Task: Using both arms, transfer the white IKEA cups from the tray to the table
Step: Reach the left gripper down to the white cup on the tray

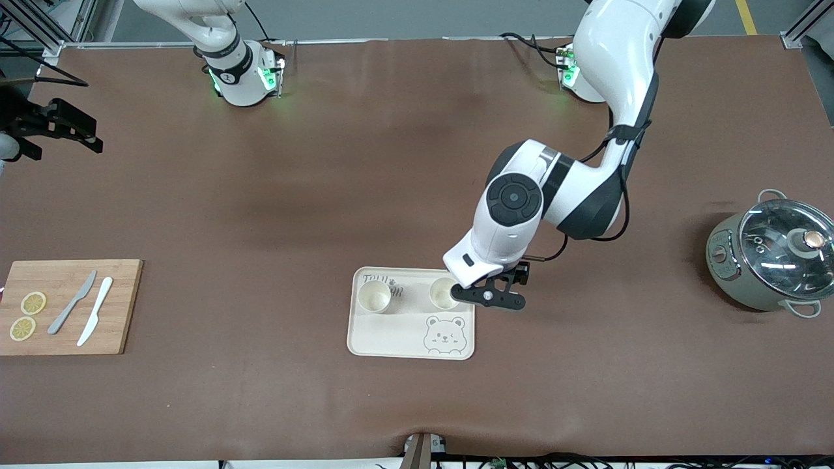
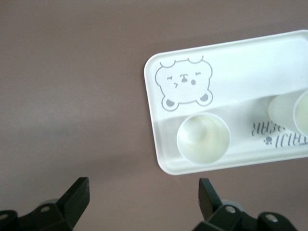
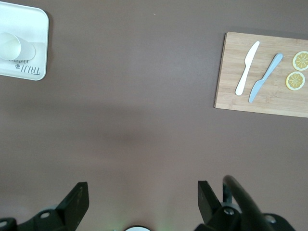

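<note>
- A cream rectangular tray (image 1: 391, 342) with rounded corners, a smooth matte face, a printed bear and some lettering lies flat on the brown matte table (image 1: 260, 215).
- Two small cream-white handleless tapered cups, glossy inside, stand upright and empty on the tray, along its edge farther from the front camera: one cup (image 1: 374, 296) over the lettering toward the right arm's end, the other cup (image 1: 444, 293) toward the left arm's end, apart from each other.
- The left gripper (image 1: 490, 296), black with two fingers, hangs above the tray's edge at about 3 o'clock from the second cup in the front view; its fingers (image 2: 77, 197) are spread wide with nothing between them, and the cup sits clear of them.
- The right gripper (image 3: 139, 204) hangs over bare table, fingers spread and empty, with the tray and cups well apart from it; that arm waits.
- A pale bamboo cutting board (image 1: 65, 306) at 9 o'clock from the tray carries two lemon slices (image 1: 32, 303), a grey knife (image 1: 71, 303) and a white knife (image 1: 95, 311).
- A grey-green round pot with a glass lid (image 1: 772, 257) stands at the tray's 3 o'clock.
</note>
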{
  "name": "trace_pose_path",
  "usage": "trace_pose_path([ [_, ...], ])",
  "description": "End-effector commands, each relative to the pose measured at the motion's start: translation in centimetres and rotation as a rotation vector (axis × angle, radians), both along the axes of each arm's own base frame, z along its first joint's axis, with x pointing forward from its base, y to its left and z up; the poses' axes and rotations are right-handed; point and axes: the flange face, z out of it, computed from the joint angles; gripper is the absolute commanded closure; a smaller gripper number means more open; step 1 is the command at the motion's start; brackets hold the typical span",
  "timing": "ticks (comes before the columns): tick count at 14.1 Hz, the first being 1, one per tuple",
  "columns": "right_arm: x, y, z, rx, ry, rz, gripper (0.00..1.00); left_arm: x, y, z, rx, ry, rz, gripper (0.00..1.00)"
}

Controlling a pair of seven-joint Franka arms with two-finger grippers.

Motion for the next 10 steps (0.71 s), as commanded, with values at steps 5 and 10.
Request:
trace_pose_path([
  [5,0.5,-0.7,-0.8,0.018,0.026,-0.01,0.0,1.4,-1.1,-6.3,-0.06,-0.009,0.032,0.0],
  [10,0.5,-0.7,-0.9,0.019,0.03,-0.01,0.0,0.8,-2.1,-10.6,-0.058,0.0,0.042,0.0],
])
